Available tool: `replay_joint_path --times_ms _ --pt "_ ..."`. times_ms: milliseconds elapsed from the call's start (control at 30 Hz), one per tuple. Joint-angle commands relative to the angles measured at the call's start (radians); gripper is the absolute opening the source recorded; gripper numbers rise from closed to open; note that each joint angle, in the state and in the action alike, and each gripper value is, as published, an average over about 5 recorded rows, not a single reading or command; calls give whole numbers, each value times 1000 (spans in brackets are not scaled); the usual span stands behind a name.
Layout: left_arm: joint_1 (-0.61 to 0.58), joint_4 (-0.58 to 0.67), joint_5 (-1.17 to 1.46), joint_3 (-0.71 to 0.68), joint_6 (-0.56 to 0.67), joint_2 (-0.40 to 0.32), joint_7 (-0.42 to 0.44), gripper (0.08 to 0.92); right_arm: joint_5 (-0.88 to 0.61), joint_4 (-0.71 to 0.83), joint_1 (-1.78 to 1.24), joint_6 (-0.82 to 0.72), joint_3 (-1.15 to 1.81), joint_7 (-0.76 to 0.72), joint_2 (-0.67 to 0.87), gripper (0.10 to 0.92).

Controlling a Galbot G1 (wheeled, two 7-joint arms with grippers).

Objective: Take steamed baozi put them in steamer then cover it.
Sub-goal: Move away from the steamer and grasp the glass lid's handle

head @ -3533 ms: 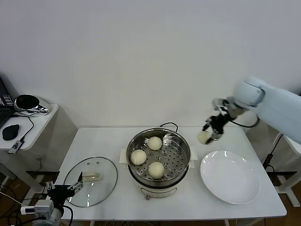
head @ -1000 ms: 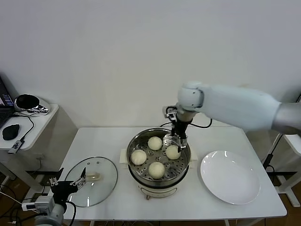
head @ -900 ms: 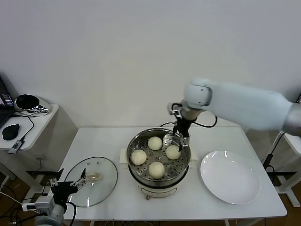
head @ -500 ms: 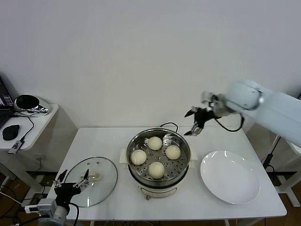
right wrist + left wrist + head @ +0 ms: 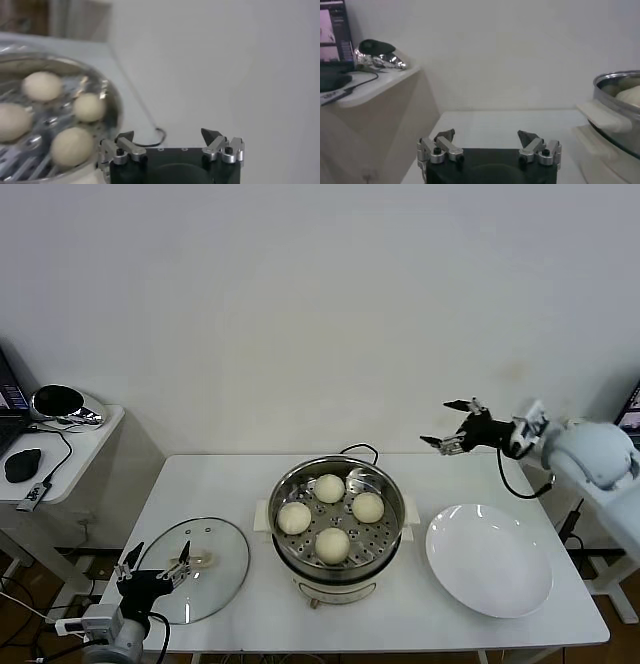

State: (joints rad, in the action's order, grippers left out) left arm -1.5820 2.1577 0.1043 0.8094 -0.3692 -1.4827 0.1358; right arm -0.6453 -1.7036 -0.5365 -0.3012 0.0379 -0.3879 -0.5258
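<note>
Pale blue-white right arm [image 5: 590, 456], black cable, black-and-silver fingers [image 5: 444, 443].

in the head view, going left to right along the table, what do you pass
left pincer → lid → steamer holding four baozi → plate; the open right pincer hangs higher up, above the gap between steamer and plate.
</note>
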Motion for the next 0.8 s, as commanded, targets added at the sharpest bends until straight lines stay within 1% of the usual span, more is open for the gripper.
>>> replay_joint_path --times_ms 33,267,400,500,567,700,800 --pt "9 -22 -3 -3 15 4 6 823 -28 -61 -666 247 615 258 -274 823" --pt "39 -71 -45 -8 34 7 10 823 -73 -48 -797 371 676 341 -447 823" --pt "57 -96 -132 -11 84 12 7 823 -74 -40 -851 411 657 367 -516 823" --pt "61 -125 -225 -11 156 27 2 823 -74 -37 -872 422 639 372 -560 823" --pt "56 -147 -331 -10 234 40 -8 823 -74 -35 -881 424 637 369 -576 823" --pt "26 -176 -700 -3 429 49 -63 823 -71 -38 -888 423 649 368 -594 823" --pt "-11 -179 -940 -10 513 58 -125 823 -67 -42 -884 416 656 368 -601 823"
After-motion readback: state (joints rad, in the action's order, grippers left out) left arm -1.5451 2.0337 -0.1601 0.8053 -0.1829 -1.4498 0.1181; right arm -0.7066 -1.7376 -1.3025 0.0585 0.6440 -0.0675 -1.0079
